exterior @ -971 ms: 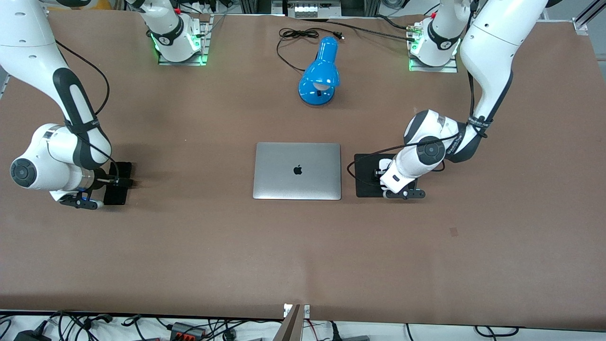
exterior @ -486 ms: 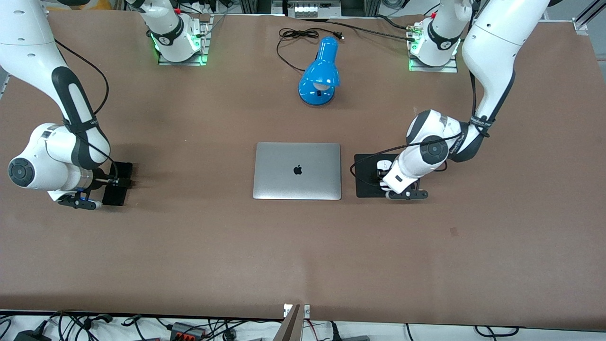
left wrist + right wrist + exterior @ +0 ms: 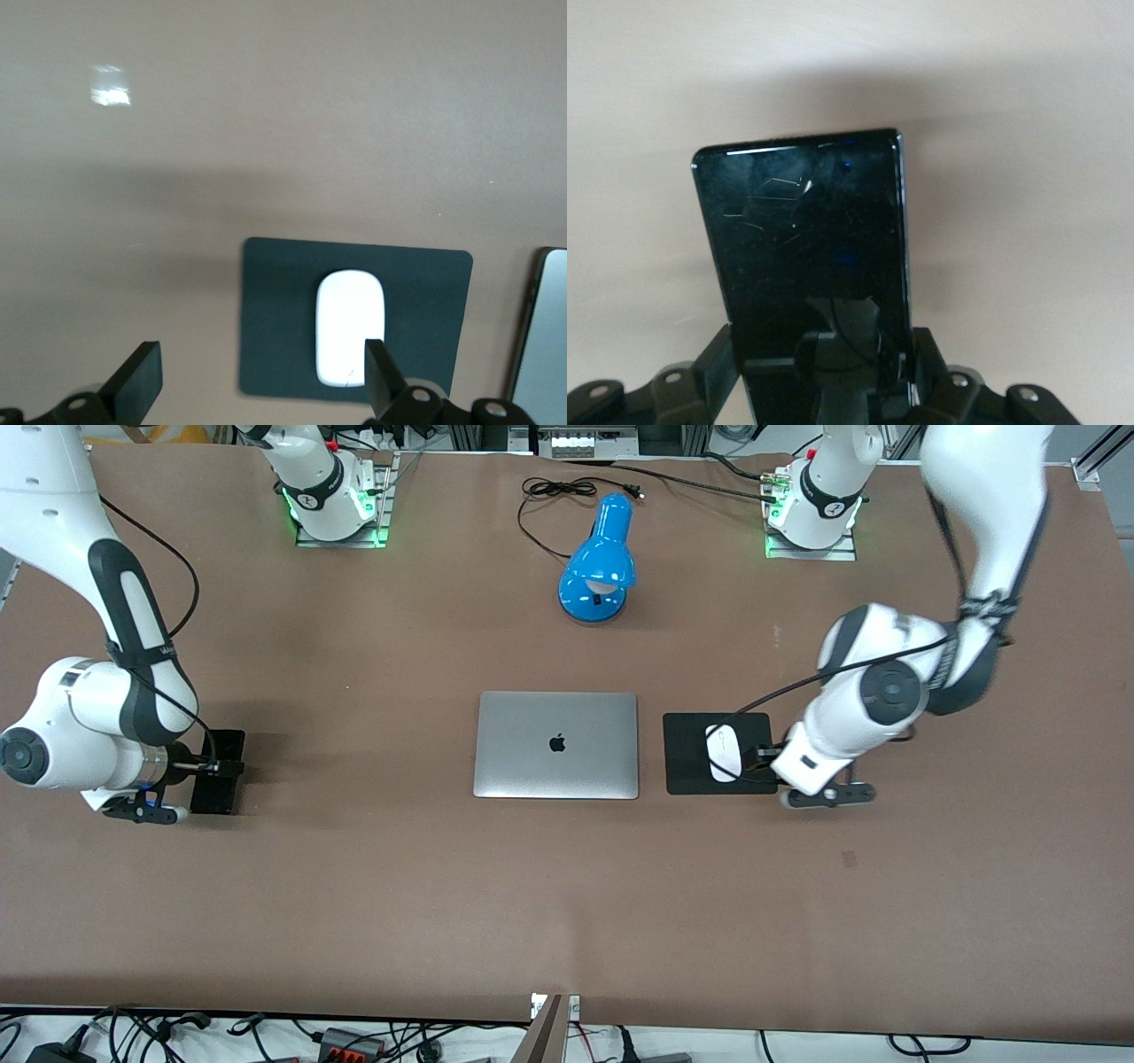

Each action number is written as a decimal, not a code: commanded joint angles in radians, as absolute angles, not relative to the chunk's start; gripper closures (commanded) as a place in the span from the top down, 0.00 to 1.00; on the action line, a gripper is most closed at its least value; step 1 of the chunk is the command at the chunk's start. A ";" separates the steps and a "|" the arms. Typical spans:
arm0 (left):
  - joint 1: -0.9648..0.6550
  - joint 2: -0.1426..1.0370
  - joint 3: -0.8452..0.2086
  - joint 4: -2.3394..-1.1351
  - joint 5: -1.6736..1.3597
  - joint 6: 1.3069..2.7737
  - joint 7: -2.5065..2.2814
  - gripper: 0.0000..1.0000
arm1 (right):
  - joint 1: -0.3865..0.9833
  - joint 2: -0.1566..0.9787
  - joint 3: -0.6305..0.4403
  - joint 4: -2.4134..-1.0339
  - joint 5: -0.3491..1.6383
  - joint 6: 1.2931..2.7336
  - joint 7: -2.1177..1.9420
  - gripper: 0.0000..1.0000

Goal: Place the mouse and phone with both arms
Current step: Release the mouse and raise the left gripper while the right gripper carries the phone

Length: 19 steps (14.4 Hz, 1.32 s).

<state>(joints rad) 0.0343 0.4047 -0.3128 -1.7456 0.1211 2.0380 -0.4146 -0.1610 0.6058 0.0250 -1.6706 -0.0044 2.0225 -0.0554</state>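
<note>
Your mouse (image 3: 723,753) lies on black pad (image 3: 687,731); left gripper (image 3: 257,381) spread empty; right gripper (image 3: 824,376) apparently clamps phone (image 3: 811,257).

Front view: left arm's white forearm and black two-finger left gripper (image 3: 769,762) visible, fingers open beside the mouse pad. Silver closed laptop (image 3: 542,336) cut off by the left wrist view's edge. Slim black glossy phone (image 3: 808,257): its end at the black two-finger right gripper (image 3: 824,376) hidden by the fingers, runs off frame. Front view, wrist covers part of it.
</note>
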 commanded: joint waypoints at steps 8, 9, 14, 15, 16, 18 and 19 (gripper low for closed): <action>0.179 0.339 -0.314 -1.335 0.152 1.529 -0.046 1.00 | 0.215 0.643 0.048 -1.615 0.028 2.046 0.245 0.15; 0.205 0.334 -0.314 -1.318 0.153 1.529 -0.041 1.00 | 0.236 0.653 0.049 -1.617 0.043 2.062 0.309 0.15; 0.264 0.333 -0.319 -1.308 0.150 1.520 0.194 1.00 | 0.348 0.686 0.049 -1.624 0.104 2.108 0.434 0.15; 0.268 0.333 -0.322 -1.308 0.149 1.507 0.234 1.00 | 0.368 0.690 0.048 -1.629 0.104 2.123 0.471 0.15; 0.268 0.309 -0.321 -1.315 0.140 1.509 0.254 1.00 | 0.382 0.692 0.048 -1.646 0.104 2.143 0.503 0.15; 0.262 0.246 -0.313 -1.386 0.124 1.540 0.224 1.00 | 0.384 0.690 0.048 -1.692 0.104 2.181 0.509 0.15; 0.255 0.203 -0.289 -1.444 0.092 1.561 0.203 1.00 | 0.383 0.686 0.048 -1.707 0.103 2.183 0.509 0.16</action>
<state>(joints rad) 0.2604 0.2996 -0.3115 -1.3374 0.1195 1.5334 0.2043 0.3830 0.7039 0.0560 -1.6628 0.0875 2.1591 0.4995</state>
